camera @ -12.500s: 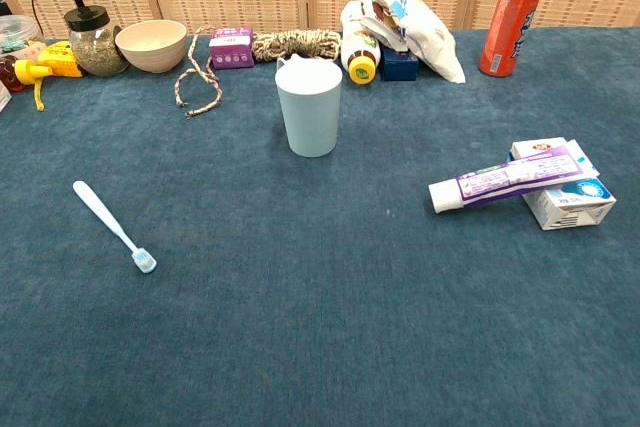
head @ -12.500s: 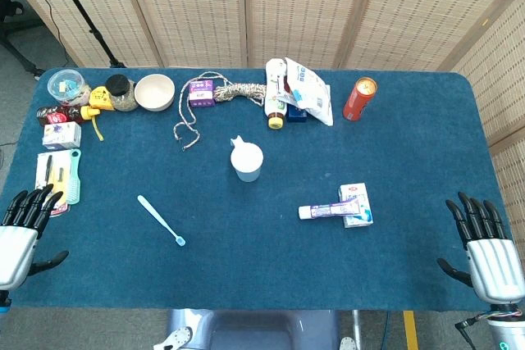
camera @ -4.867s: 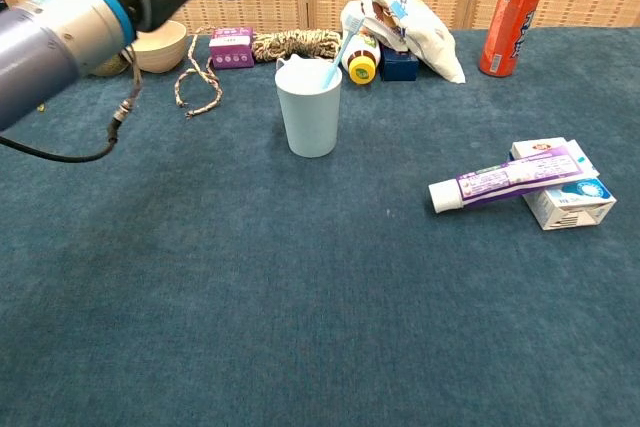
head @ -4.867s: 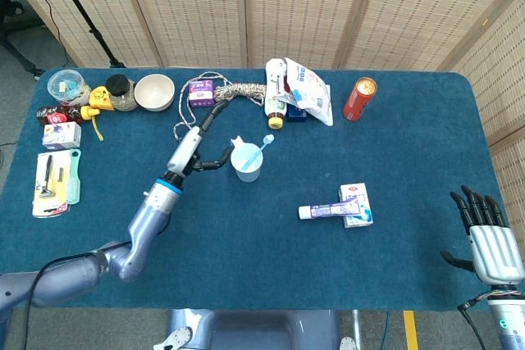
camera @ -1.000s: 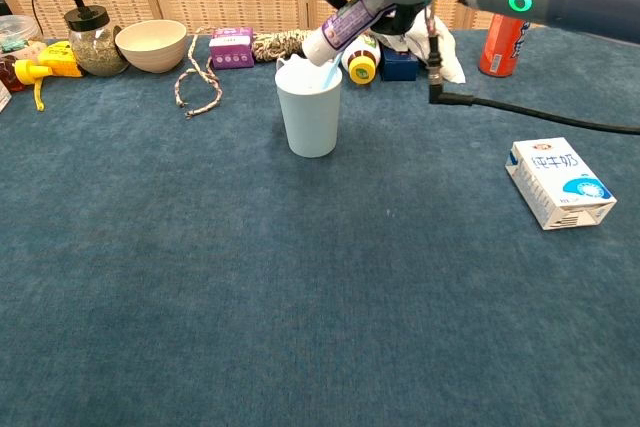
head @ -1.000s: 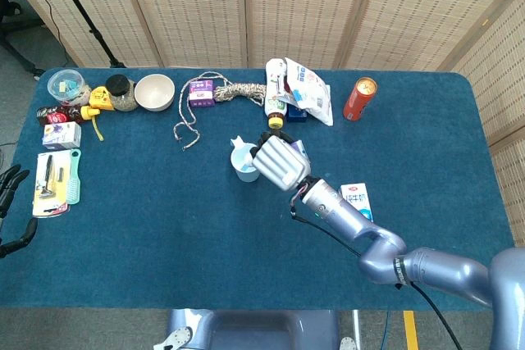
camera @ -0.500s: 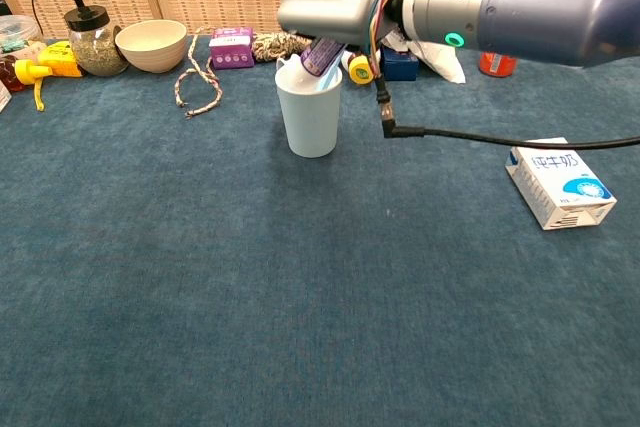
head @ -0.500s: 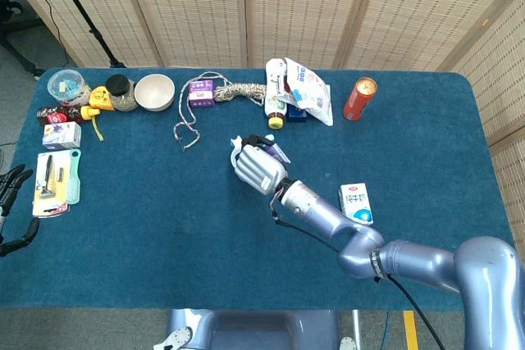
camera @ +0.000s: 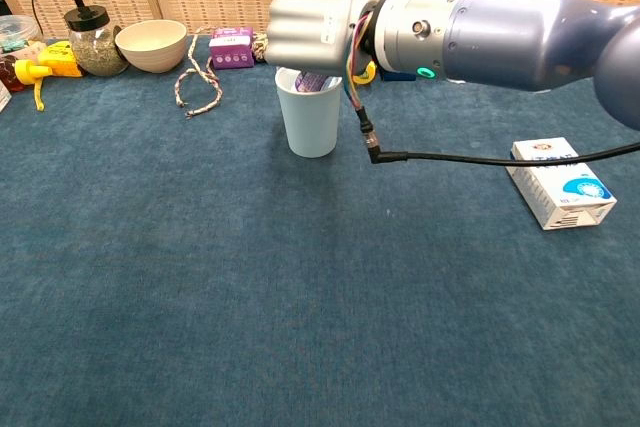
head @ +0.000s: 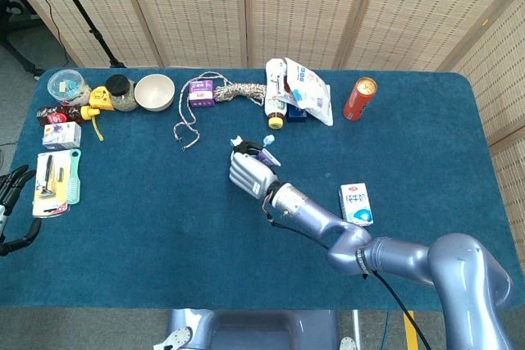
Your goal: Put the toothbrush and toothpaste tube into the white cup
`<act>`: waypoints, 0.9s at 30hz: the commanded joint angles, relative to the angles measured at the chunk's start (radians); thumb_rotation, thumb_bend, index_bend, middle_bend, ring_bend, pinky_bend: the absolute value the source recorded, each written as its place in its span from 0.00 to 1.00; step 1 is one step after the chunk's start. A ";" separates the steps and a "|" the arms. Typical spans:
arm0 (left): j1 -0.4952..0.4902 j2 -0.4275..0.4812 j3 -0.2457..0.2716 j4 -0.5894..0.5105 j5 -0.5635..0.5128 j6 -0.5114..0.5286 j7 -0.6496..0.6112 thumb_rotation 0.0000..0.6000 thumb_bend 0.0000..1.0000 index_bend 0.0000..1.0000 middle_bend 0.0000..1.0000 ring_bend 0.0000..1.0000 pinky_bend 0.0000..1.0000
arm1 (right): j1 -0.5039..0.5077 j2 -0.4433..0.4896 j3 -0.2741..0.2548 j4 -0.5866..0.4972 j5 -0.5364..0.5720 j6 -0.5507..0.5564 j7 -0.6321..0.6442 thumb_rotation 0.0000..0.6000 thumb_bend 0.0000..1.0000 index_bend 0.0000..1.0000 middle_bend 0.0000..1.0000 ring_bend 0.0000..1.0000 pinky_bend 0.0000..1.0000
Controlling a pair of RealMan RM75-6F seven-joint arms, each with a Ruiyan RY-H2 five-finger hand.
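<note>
The toothpaste tube has now been lowered into the white cup mid-table beside the toothbrush, still clasped by the right hand; only release remains. The left hand is seen spread at the left edge.

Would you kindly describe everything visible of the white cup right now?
The white cup is a plain, pale, plastic-looking tumbler, wider at the rim, standing upright on the blue tablecloth near the table's middle. The right hand hangs directly over its mouth and hides much of the rim. The purple toothpaste tube shows inside the rim, and in the head view the toothbrush's blue head sticks up beside the hand. Whether the hand touches the rim cannot be told.
</note>
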State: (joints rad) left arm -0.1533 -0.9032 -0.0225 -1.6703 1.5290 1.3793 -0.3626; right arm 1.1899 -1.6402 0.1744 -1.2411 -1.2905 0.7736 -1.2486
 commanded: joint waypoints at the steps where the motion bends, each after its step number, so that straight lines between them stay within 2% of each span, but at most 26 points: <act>1: -0.001 0.001 0.001 0.001 0.000 -0.001 -0.002 1.00 0.45 0.00 0.00 0.00 0.00 | 0.013 -0.014 -0.003 0.018 0.003 0.000 -0.010 1.00 0.68 0.64 0.60 0.51 0.68; 15: -0.006 0.005 0.004 0.008 -0.002 -0.013 -0.019 1.00 0.45 0.00 0.00 0.00 0.00 | 0.069 -0.041 -0.039 0.077 0.024 -0.038 -0.090 1.00 0.68 0.61 0.59 0.50 0.68; 27: -0.011 0.008 0.006 0.012 -0.003 -0.022 -0.026 1.00 0.45 0.00 0.00 0.00 0.00 | 0.087 -0.038 -0.083 0.091 0.037 -0.055 -0.135 1.00 0.68 0.54 0.53 0.45 0.66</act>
State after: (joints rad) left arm -0.1640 -0.8950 -0.0165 -1.6578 1.5260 1.3573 -0.3892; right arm 1.2761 -1.6781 0.0936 -1.1504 -1.2530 0.7196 -1.3823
